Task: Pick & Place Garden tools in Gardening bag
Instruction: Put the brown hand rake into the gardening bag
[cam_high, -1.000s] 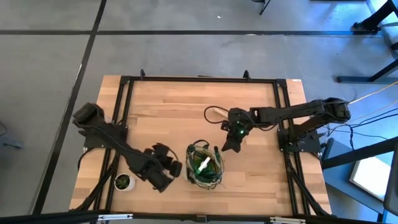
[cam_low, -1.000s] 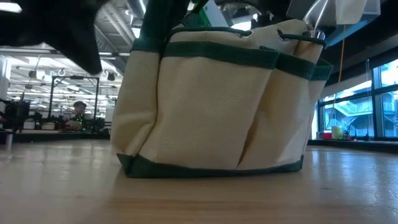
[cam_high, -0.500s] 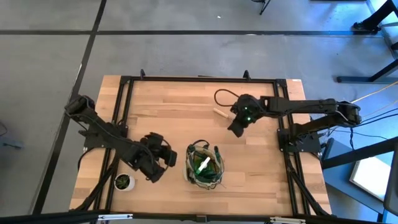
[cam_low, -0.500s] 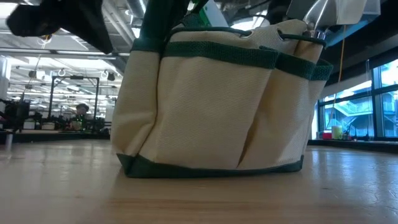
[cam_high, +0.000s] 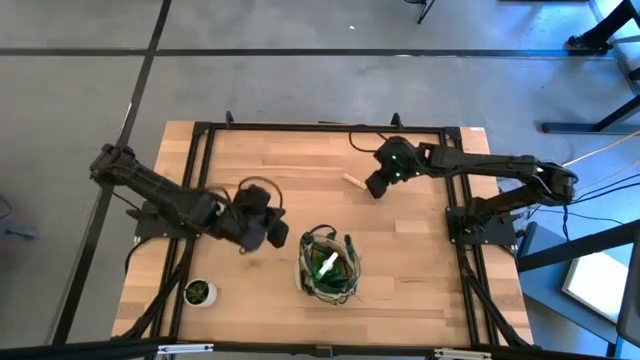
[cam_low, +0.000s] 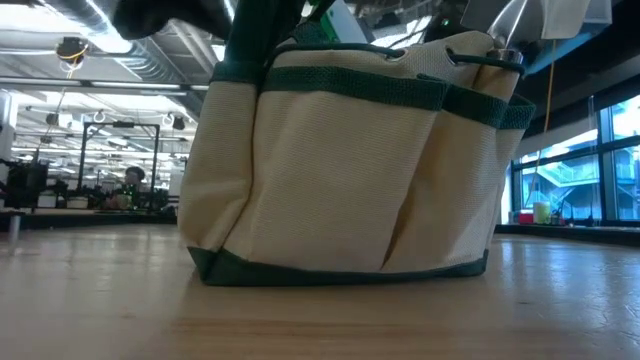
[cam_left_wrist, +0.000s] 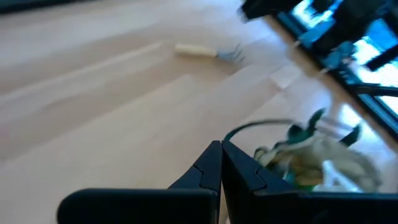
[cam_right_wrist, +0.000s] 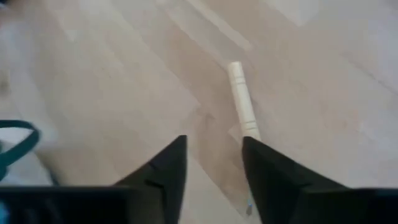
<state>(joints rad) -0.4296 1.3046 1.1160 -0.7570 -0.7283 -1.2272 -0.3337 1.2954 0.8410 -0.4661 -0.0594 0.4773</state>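
Note:
The khaki gardening bag (cam_high: 328, 266) with green trim stands on its base near the table's front middle, and also fills the low view (cam_low: 350, 170). Several tools stick out of its top, among them a white trigger (cam_high: 328, 264). A wooden-handled fork (cam_high: 352, 180) lies flat on the table at the far middle. My right gripper (cam_high: 374, 189) is open and empty just right of the fork, whose handle (cam_right_wrist: 241, 99) shows ahead of its fingers (cam_right_wrist: 214, 146). My left gripper (cam_high: 272, 230) is shut and empty (cam_left_wrist: 221, 148), left of the bag.
A small potted plant (cam_high: 200, 292) stands at the near left corner. A black frame (cam_high: 320, 127) runs round the table's edges. Bare wood lies between the bag and the fork, and along the table's right side.
My left gripper has risen from beside the bag's left side and gone toward the table's far edge, still showing at the top edge of the low view. My right gripper has gone from beside the bag toward the far edge, up to the fork. The bag and the fork have stayed put.

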